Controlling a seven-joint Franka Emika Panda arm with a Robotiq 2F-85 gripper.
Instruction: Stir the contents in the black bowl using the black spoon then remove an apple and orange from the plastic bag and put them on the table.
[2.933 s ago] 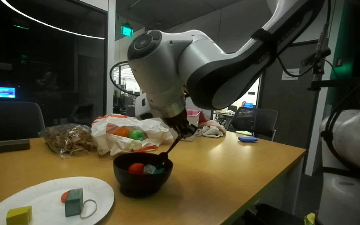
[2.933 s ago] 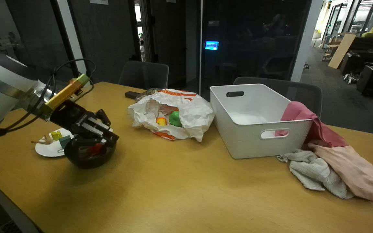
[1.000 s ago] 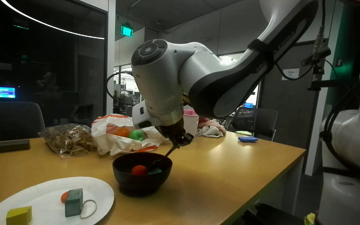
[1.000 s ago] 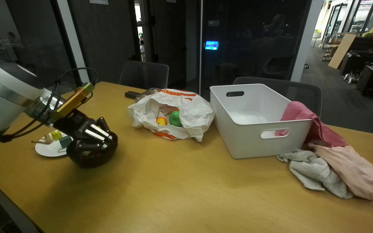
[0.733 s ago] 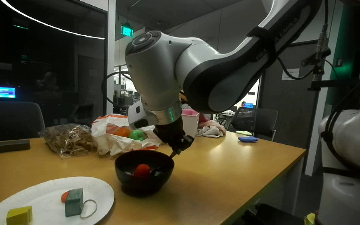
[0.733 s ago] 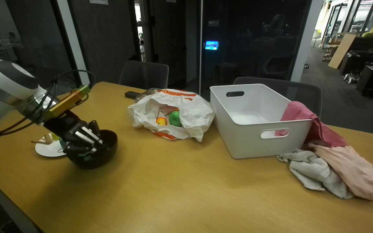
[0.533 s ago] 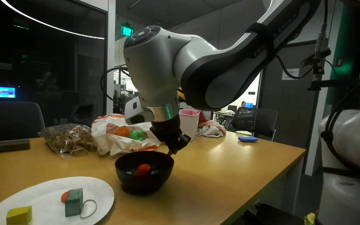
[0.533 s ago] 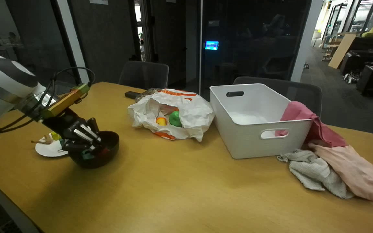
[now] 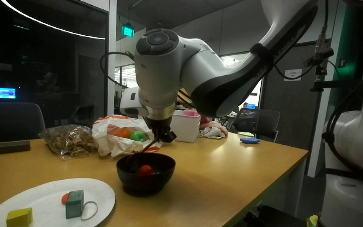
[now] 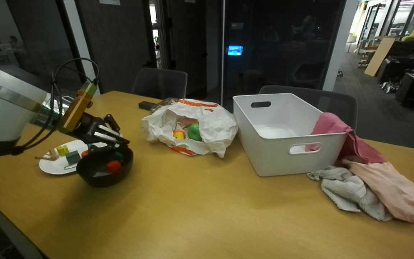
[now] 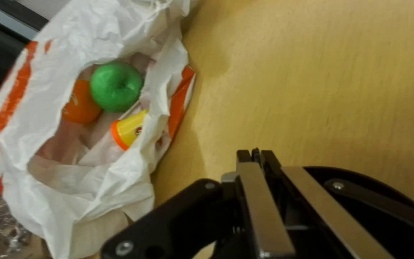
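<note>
My gripper [image 9: 166, 137] is shut on the black spoon [image 9: 149, 146] above the black bowl [image 9: 146, 186]. The spoon slants down into the bowl, and its head is hard to make out. In the wrist view the fingertips [image 11: 256, 155] pinch the thin handle end. The bowl also shows in an exterior view [image 10: 104, 181], holding a red ball [image 10: 113, 166] and teal and pale pieces. The white plastic bag [image 9: 104, 143] lies behind the bowl with its mouth open. Inside are a green apple [image 11: 116, 87], an orange [image 11: 81, 102] and a yellow tub [image 11: 130, 126].
A white plate [image 9: 47, 205] with small blocks is beside the bowl. A clear bag of brown strips [image 9: 71, 140] and a dark block [image 9: 6, 147] are left of the plastic bag. A white bin [image 10: 289, 158] with cloths [image 10: 350, 187] stands on the bag's other side.
My gripper and the spoon have swung across the bowl, leftward in an exterior view, from its right rim toward its left side. The red ball and the pieces have shifted inside the bowl.
</note>
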